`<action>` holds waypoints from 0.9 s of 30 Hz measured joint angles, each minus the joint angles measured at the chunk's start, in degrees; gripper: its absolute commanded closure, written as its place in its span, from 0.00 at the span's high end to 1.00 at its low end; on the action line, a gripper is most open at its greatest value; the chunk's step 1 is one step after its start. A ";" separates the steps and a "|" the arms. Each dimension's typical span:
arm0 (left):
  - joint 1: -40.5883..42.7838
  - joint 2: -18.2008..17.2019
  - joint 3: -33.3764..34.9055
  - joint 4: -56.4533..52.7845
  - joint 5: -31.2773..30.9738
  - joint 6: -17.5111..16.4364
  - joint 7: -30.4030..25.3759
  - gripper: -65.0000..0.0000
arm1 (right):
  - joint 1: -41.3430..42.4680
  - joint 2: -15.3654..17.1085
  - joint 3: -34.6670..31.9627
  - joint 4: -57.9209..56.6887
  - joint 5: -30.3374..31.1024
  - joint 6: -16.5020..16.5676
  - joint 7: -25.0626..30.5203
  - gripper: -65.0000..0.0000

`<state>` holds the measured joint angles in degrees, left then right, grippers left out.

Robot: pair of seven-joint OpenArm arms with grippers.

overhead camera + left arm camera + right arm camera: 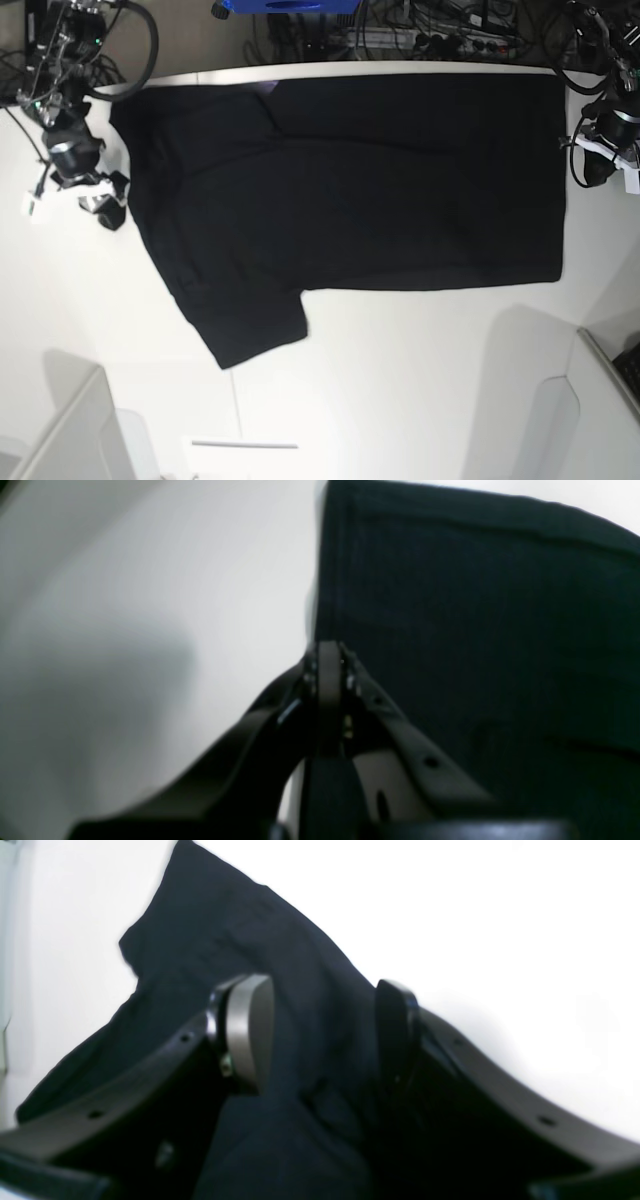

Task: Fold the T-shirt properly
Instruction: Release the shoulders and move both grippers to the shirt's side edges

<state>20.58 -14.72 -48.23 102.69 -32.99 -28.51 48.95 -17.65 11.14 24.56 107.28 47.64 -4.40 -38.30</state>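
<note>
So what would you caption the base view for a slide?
Black T-shirt spread on a white table, an arm at each end.

The black T-shirt lies spread flat across the table, one sleeve angled outward.

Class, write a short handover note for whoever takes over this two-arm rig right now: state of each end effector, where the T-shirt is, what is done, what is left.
Left end effector: shut above the T-shirt edge; it holds no cloth.
Right end effector: open, jaws hanging above the T-shirt near its edge, not closed on it.
T-shirt: lying on the white table, body spread flat, a sleeve sticking out toward the front edge.
Done: one half seems to be laid over the other lengthwise.
Left: take hold of the cloth, then the remaining folds.
</note>
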 measured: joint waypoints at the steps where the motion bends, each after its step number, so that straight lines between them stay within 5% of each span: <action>1: -0.48 -0.39 0.63 -0.09 0.20 0.02 0.17 0.00 | 1.62 -0.07 -0.02 -0.04 -0.04 -0.02 -1.31 0.47; 7: -4.48 -3.04 5.77 -2.01 -0.31 -0.17 0.00 0.00 | 10.80 0.04 -0.28 -4.59 -0.04 0.17 -5.09 0.47; 12: -7.85 -5.84 9.25 -8.07 0.26 0.13 0.17 0.00 | 15.67 2.86 -7.89 -11.96 -0.09 -0.04 -5.42 0.47; 24: -14.78 -9.68 14.27 -17.86 0.15 0.04 0.15 0.00 | 32.35 6.49 -25.66 -35.71 0.02 -0.22 3.76 0.48; 27: -15.43 -9.73 14.21 -17.81 3.65 -0.02 -0.02 0.09 | 36.76 7.21 -29.31 -41.57 0.00 -0.09 5.53 0.52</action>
<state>5.15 -24.45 -34.02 84.88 -29.34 -28.53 48.93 19.11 18.35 -4.75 65.71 47.64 -4.49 -32.77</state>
